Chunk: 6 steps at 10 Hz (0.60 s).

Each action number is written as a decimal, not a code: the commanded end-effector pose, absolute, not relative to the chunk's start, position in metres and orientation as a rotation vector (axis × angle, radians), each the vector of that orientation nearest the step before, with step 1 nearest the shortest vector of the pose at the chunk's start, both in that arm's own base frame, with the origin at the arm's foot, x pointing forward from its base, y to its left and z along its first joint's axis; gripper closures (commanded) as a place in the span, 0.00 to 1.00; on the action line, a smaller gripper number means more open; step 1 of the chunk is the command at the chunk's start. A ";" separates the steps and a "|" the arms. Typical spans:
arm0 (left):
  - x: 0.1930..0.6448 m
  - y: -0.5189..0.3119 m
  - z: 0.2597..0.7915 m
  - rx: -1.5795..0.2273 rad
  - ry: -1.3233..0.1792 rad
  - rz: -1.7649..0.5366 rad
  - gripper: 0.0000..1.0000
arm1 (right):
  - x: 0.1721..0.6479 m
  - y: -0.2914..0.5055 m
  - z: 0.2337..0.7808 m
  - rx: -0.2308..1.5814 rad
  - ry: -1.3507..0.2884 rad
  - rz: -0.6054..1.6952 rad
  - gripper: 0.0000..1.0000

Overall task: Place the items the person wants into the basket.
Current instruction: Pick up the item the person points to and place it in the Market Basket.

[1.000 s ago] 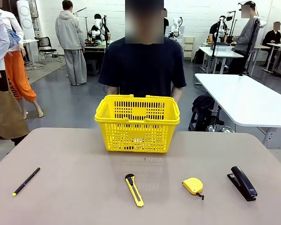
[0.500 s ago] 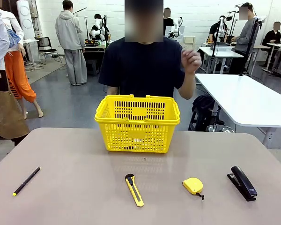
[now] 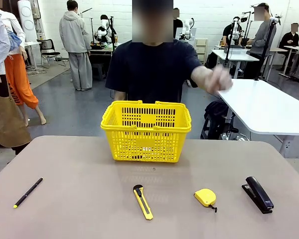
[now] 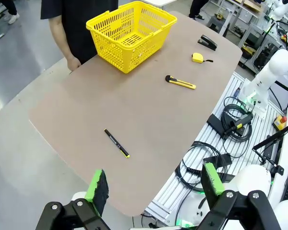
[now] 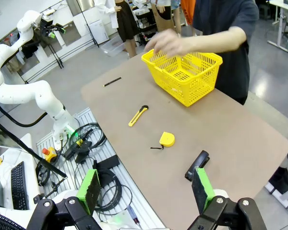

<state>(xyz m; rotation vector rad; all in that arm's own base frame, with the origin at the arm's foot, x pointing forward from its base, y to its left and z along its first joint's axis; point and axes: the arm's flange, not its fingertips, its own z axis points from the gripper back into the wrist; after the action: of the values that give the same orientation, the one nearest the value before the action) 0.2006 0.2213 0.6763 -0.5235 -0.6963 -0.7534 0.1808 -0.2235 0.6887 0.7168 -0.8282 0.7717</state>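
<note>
moved: the person's point(image 3: 154, 69) hand point(image 3: 219, 79), raised by the shoulder half a second ago, now reaches out lower toward the robot's right; the things on the table have stayed put.
hand: blurred by motion, so I cannot tell whether its fingers are spread or curled.
basket point(image 3: 146, 130): upright at the far middle of the table point(image 3: 79, 199), just in front of the person.
utility knife point(image 3: 143, 201): flat at the near middle, in front of the basket, black end toward it.
tape measure point(image 3: 205, 197): near the knife on its right, apart from it.
stapler point(image 3: 259, 194): near right, past the tape measure.
pen point(image 3: 28, 192): near left, well apart from the rest.
left gripper point(image 4: 154, 181): high off the table on the robot's side, green pads spread wide.
right gripper point(image 5: 145, 188): likewise high off the table, pads spread wide.
</note>
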 end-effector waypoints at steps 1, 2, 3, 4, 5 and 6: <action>0.200 0.220 0.677 -0.530 -0.711 -0.771 0.00 | 0.181 -0.223 0.691 0.729 -0.849 0.786 0.00; 0.200 0.220 0.677 -0.530 -0.711 -0.771 0.00 | 0.181 -0.223 0.691 0.729 -0.849 0.786 0.00; 0.200 0.220 0.677 -0.530 -0.711 -0.771 0.00 | 0.181 -0.223 0.691 0.729 -0.849 0.786 0.00; 0.200 0.220 0.677 -0.530 -0.711 -0.771 0.00 | 0.181 -0.223 0.691 0.729 -0.849 0.786 0.00; 0.200 0.220 0.677 -0.530 -0.711 -0.771 0.00 | 0.181 -0.223 0.691 0.729 -0.849 0.786 0.00; 0.200 0.220 0.677 -0.530 -0.711 -0.771 0.00 | 0.181 -0.223 0.691 0.729 -0.849 0.786 0.00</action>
<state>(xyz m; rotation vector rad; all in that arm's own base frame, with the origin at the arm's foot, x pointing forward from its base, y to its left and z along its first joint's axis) 0.2008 0.2211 0.6763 -0.5238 -0.6961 -0.7535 0.1808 -0.2235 0.6887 0.7168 -0.8283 0.7718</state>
